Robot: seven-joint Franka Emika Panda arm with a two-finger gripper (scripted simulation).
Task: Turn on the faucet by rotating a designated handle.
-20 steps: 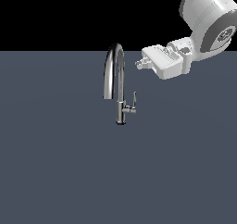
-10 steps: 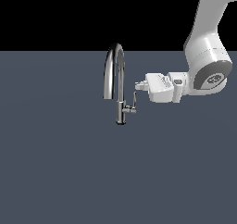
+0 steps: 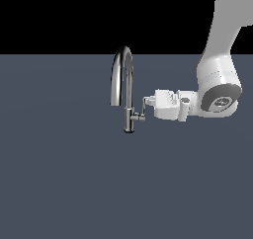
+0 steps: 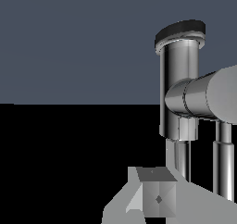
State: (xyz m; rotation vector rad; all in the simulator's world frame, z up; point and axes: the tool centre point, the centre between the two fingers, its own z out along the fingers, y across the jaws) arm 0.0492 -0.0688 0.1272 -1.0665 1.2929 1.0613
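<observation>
Exterior, faucet [image 3: 123, 85]: we see polished chrome, a high arched spout, a slim stem and a darker cylindrical base on the matte slate floor [image 3: 59, 183].
Exterior, handle [image 3: 144, 108]: thin chrome lever beside the stem.
Exterior, gripper [image 3: 147, 102]: glossy white, at the handle; we cannot tell its finger spacing.
Wrist, faucet [image 4: 178, 89]: close, smooth metal cylinders.
Writing: we read none.
</observation>
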